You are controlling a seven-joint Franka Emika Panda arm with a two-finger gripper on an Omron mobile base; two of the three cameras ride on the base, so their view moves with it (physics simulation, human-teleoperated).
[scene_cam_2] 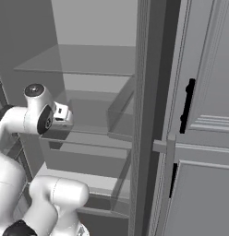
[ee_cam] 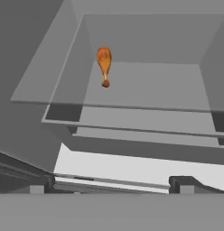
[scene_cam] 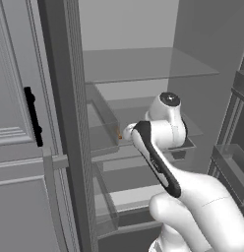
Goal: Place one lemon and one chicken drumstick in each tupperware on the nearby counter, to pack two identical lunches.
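Observation:
An orange chicken drumstick lies on a glass shelf above a clear drawer inside the open fridge, thick end away from me and bone end toward me. It also shows as a small orange spot, the drumstick, on that shelf. My gripper hovers in front of and above the drawer, open, with nothing between its dark fingertips. The drumstick sits well ahead of the fingers, left of centre. The hand reaches in above drawer height. The lemon, the tupperware and the counter are out of view.
Glass shelves span the fridge above the drawer, with lower shelves beneath. A grey cabinet door with a black handle stands left of the opening, and door bins hang on the right.

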